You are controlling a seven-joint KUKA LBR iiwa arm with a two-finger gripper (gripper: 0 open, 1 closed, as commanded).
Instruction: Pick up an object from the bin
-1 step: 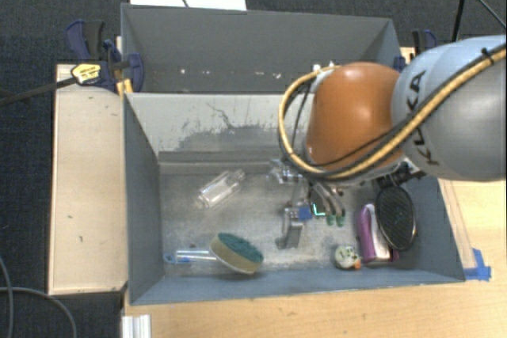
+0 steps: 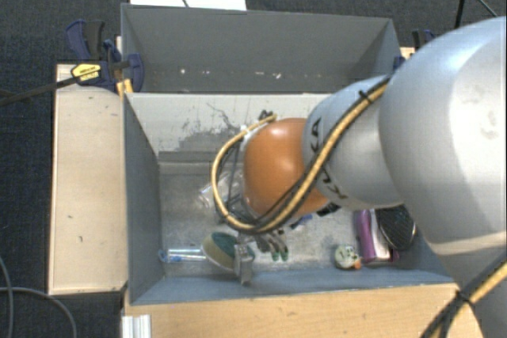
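Camera view shows the arm (image 2: pixel 444 138) reaching in from the right over the bin (image 2: pixel 142 194). Its orange cover (image 2: pixel 273 162) hides much of the floor's middle. Below the cover the gripper (image 2: pixel 244 263) hangs low by the near wall, close to the floor. Whether it is apart or together I cannot tell, as cables and the cover hide it.

Nearest to it is a teal-and-cream oval pad (image 2: pixel 220 248), just beside it on the view's left and perhaps touching. The pad's long axis runs roughly left to right. Nothing visibly sits in the gripper's grasp. I judge a pick of the pad needs a small shift to the view's left.

A purple bottle (image 2: pixel 366 237) lies well off to the right. A clear tube (image 2: pixel 178 256) lies beyond the pad, further left.
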